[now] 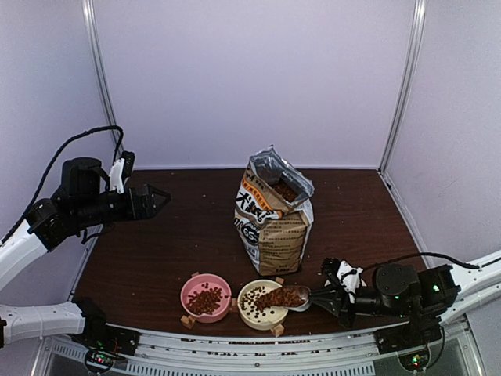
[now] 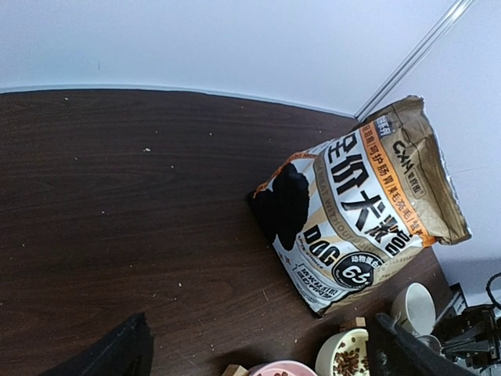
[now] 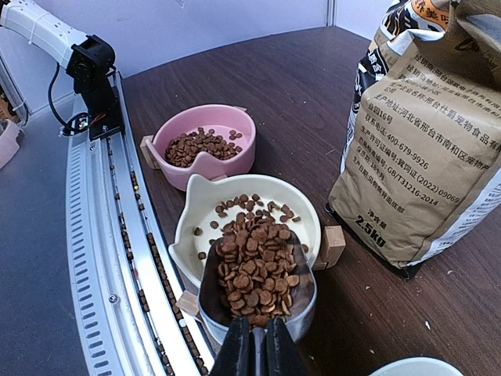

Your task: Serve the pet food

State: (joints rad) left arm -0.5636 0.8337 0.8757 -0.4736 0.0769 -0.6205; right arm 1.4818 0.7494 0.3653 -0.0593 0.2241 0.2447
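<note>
While right end effector (image 1: 319, 297) pinches scoop (image 3: 304, 307), left end effector (image 1: 160, 200) spread; two bowls (image 1: 190, 291) (image 1: 247, 313) partly filled.

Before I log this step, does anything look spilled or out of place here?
Yes, bits of pet food lie spilled in the metal rail at the near edge. More pet food sits in the pink bowl, the cream bowl and the scoop in the right claw; only a few pale specks dot the table.

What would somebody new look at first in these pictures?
Probably the tall brown bag standing open in the middle of the table. Right after that, the shiny scoop heaped with pet food, gripped by the right claw and held over the cream bowl at the near edge, with a pink bowl, also holding some, beside it.
</note>
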